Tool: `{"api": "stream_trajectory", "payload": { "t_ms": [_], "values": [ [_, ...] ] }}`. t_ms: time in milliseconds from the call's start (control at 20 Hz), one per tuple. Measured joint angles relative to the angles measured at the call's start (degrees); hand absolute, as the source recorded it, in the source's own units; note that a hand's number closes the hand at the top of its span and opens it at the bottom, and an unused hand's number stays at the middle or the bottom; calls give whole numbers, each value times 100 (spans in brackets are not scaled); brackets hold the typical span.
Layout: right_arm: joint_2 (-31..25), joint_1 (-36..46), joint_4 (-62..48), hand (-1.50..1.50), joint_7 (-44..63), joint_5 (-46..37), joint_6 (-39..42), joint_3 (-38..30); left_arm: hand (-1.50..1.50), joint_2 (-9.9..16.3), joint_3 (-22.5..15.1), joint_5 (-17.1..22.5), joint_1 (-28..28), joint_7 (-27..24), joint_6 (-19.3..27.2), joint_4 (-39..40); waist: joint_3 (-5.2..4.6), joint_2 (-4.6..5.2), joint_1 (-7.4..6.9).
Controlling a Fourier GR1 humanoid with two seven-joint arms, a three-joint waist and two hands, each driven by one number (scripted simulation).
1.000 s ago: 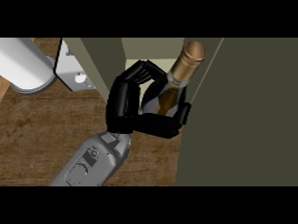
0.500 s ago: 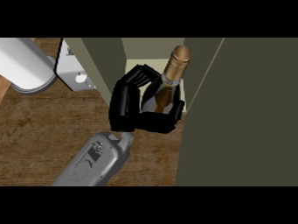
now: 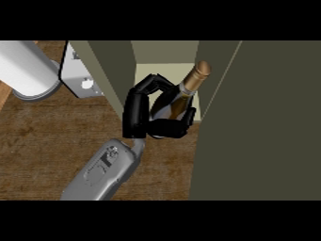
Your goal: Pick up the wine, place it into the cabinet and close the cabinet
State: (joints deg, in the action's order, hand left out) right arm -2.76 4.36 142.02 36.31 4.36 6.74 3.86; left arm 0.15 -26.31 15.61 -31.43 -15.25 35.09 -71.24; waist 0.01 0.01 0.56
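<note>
The wine bottle (image 3: 193, 81) is dark with a tan foil neck and leans up and to the right. My left hand (image 3: 138, 112) is shut on its body, fingers curled over the shoulder and thumb across the lower side. The bottle sits in the gap between the cabinet's olive side wall (image 3: 111, 66) and its open door (image 3: 274, 117), with the neck in front of the pale cabinet interior (image 3: 161, 52). The hand hides the bottle's lower part. My right hand does not show.
A large white cylinder (image 3: 15, 66) stands at the upper left on the wooden counter (image 3: 52, 127). Beside it is a grey panel with a small knob (image 3: 81, 81). The open door fills the right side of the view.
The bottle's top has dropped slightly in the view and the hand has edged a little right with it. The grip is unchanged and the door has not moved.
</note>
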Motion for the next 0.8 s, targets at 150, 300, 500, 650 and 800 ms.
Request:
{"api": "stream_trajectory", "payload": {
  "t_ms": [150, 300, 500, 650, 800],
  "values": [
    [-1, -127, 23, -150, -83, 6, 53, 1, 150, -7, 83, 88, -144, -204, -8, 303, -1, 1, 11],
    [-55, 44, 9, -150, 47, 32, 31, -104, 150, -11, 224, 149, -223, -426, -38, 570, -1, 3, 9],
    [-28, 54, 27, -150, 100, 25, 6, -9, 150, -4, 562, 338, -305, -839, -330, 1045, -3, 6, 19],
    [-19, 37, 26, -150, 54, 32, 21, -38, 150, -9, 693, 406, -344, -929, -390, 1177, -1, 4, 11],
    [-14, -43, 22, -150, -15, 32, 44, -77, 150, 5, 883, 357, -397, -875, -554, 1281, -1, 1, -2]
  ]
}}
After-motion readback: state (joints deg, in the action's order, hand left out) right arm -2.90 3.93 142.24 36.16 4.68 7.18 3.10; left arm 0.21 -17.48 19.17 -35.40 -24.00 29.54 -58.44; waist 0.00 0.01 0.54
